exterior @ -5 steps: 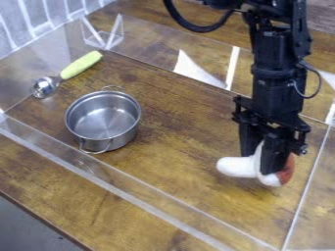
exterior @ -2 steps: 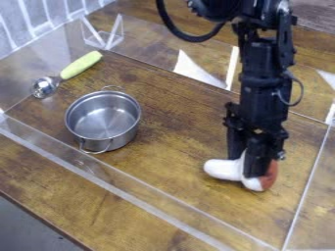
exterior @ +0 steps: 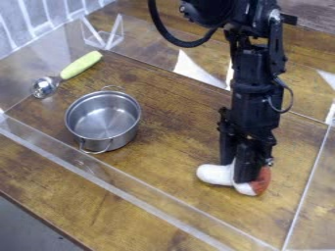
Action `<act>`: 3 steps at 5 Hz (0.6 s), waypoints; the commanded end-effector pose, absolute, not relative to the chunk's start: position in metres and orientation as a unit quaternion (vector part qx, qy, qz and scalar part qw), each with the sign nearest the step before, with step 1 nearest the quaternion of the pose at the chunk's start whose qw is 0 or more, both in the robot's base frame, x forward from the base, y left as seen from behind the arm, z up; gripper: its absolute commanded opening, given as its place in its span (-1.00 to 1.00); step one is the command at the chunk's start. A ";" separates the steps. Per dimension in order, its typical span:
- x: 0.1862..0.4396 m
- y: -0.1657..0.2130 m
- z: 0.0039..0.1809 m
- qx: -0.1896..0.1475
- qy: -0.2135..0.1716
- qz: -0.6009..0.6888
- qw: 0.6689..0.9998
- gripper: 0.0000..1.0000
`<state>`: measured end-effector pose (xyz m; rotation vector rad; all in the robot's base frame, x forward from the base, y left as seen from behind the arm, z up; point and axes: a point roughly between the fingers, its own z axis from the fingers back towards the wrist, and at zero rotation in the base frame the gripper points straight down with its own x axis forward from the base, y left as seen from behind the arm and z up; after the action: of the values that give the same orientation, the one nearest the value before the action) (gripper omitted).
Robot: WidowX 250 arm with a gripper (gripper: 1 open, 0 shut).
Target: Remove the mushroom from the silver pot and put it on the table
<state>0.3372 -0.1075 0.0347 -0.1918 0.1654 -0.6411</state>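
The mushroom (exterior: pixel 225 175) lies low at the right of the dark wood table (exterior: pixel 170 127), white stem pointing left, reddish-brown cap (exterior: pixel 258 185) to the right. My gripper (exterior: pixel 249 171) points down over it with its black fingers shut around the mushroom near the cap. Whether the mushroom rests on the wood or hangs just above it I cannot tell. The silver pot (exterior: pixel 102 119) stands empty at the left, well apart from the gripper.
A yellow-green handled scoop with a small round metal head lies at the far left. Low clear acrylic walls (exterior: pixel 144 192) edge the table, one close to the mushroom on the right.
The gripper has carried the mushroom a little to the left and lower toward the tabletop, staying shut on it. The pot has not moved.
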 end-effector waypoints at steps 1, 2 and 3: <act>0.337 -0.093 0.060 -0.077 0.052 -0.324 0.941 -1.00; 0.337 -0.102 0.078 -0.067 0.045 -0.297 0.951 -1.00; 0.339 -0.094 0.093 -0.061 0.045 -0.303 0.950 1.00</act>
<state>0.3303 -0.0969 0.0544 -0.1326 0.2078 -0.6164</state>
